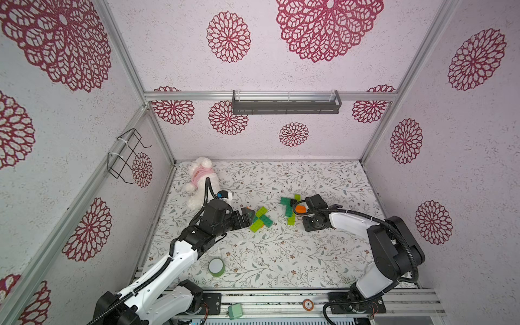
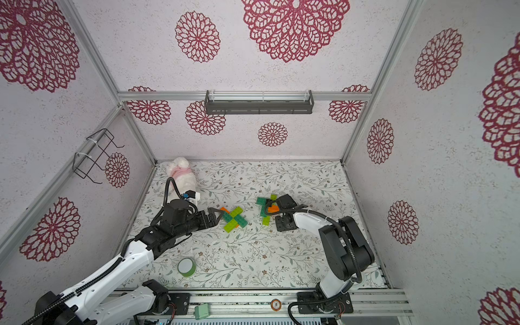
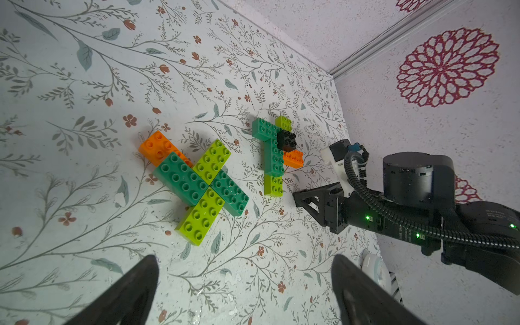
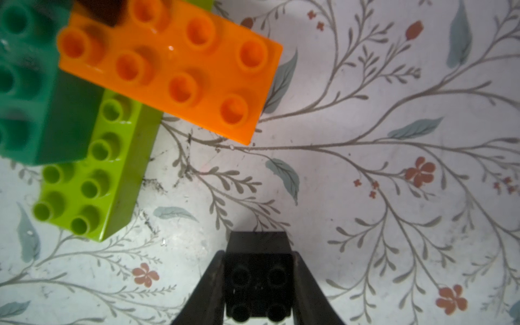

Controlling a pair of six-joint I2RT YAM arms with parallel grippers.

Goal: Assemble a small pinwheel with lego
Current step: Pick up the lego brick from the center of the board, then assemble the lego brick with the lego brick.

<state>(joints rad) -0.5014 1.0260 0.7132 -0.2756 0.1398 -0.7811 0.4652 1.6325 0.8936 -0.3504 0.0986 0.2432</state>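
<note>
Right claw [image 4: 258, 261] holds a black brick [image 4: 259, 284] over the floral tabletop [image 4: 365, 213].

Twelve lego bricks show in all, in two groups: a left cluster [image 1: 261, 213] and a right cluster [image 1: 288, 209]. There are four dark green bricks [image 3: 180, 180], two in each cluster, and four lime green bricks [image 3: 212, 161], again two in each. There are two orange bricks [image 3: 156, 146], one per cluster. There are two small square black ones: a mounted black brick [image 3: 285, 140] and a loose black brick [image 4: 259, 284].

Two robot arms reach in, a left arm [image 1: 180, 259] and a right arm [image 1: 351, 223]. Each ends in one gripper: the left gripper [image 2: 218, 216] and the right gripper [image 4: 259, 253].

There is one green tape roll [image 1: 216, 267], one white plush toy [image 1: 201, 180], one mint-green box [image 1: 235, 311], one round token [image 1: 308, 304], one grey shelf [image 1: 285, 105] and one wire rack [image 1: 126, 156].
</note>
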